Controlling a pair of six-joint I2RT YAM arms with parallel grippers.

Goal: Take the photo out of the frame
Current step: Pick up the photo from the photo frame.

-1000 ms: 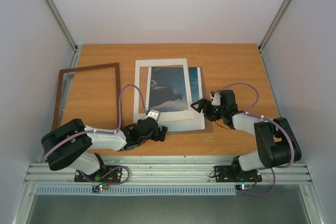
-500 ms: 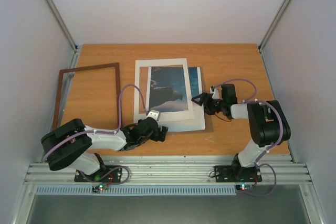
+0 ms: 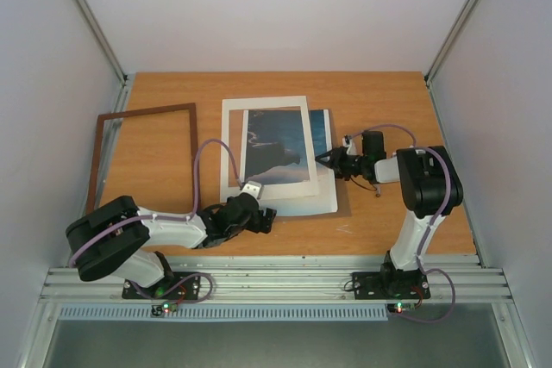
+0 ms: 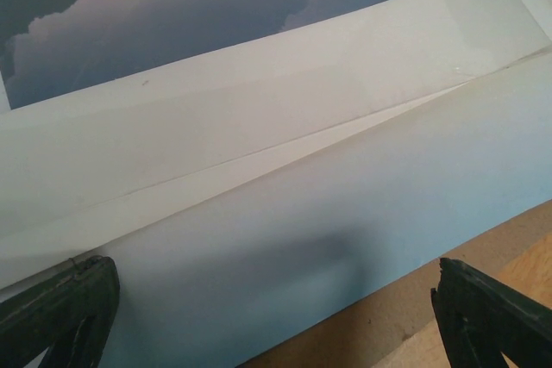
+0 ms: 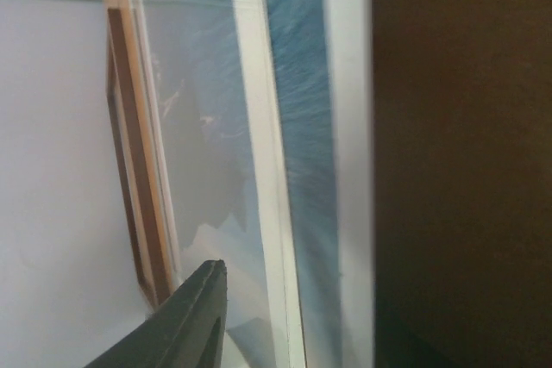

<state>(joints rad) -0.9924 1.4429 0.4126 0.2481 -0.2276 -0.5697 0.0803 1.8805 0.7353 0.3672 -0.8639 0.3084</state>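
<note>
While the frame lies empty at the left of the table, the photo sits well apart from it at the middle. It is under the cream mat board, with its mountain scene showing through the cut-out and a blue strip sticking out past the mat's right side. The print's pale near edge also reaches out beyond the mat toward the arms. The left gripper hangs low over that near edge with its fingers spread wide (the wrist view shows one at each lower corner, with pale paper and a bit of bare wood between them), gripping nothing. The right gripper lies low at the photo's right edge, pointing left at it. Its wrist view is blurred and shows only one dark finger beside the blue strip and the white borders, so I cannot tell whether it is pinching the paper or merely near it. A dark brown surface fills the right of that view, and what it is I cannot tell
</note>
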